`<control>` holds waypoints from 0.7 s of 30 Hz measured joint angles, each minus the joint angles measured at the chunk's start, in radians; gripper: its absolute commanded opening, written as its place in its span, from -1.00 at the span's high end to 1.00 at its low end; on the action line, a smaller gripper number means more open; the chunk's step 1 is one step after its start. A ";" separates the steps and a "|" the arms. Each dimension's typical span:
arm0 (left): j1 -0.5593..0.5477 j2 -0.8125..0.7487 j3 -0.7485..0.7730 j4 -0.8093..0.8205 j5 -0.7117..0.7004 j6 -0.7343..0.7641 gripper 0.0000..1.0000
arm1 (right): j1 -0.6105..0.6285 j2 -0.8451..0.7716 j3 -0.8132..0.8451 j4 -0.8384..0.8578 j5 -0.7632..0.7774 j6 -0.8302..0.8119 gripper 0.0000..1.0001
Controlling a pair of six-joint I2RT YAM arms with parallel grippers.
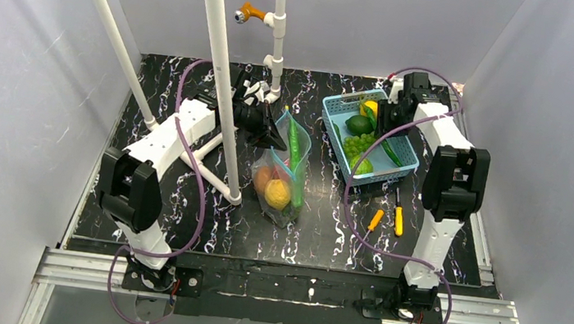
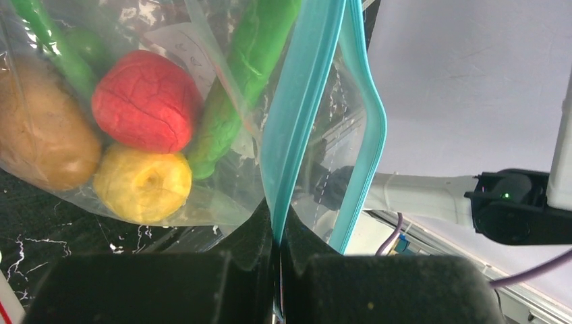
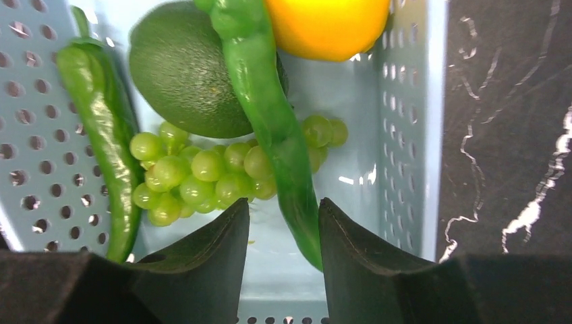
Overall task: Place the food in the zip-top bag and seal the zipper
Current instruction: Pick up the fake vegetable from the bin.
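Zip-top bag (image 1: 280,179): lengthwise near-to-far, mouth far, pinched by left gripper (image 2: 276,223); right gripper (image 3: 283,223) spread astride pod (image 3: 266,115); marbled table (image 1: 177,223), grey walls (image 1: 19,96)

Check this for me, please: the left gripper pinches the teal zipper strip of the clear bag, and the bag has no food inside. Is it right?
Not quite. The left gripper does pinch the teal zipper strip of the clear bag, but the bag holds food: the left wrist view shows a red piece, a yellow fruit, a brown fruit and green pods inside.
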 measured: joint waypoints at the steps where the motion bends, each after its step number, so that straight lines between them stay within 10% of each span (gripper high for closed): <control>1: 0.000 -0.004 0.000 -0.004 -0.001 0.002 1.00 | 0.000 0.019 0.003 -0.003 -0.005 -0.007 0.05; 12: 0.000 -0.037 -0.032 -0.035 -0.011 0.017 1.00 | 0.000 0.037 0.022 -0.005 -0.016 -0.015 0.97; 21: 0.000 -0.057 -0.048 -0.035 -0.019 0.016 1.00 | 0.008 -0.394 -0.025 0.154 -0.211 0.306 0.97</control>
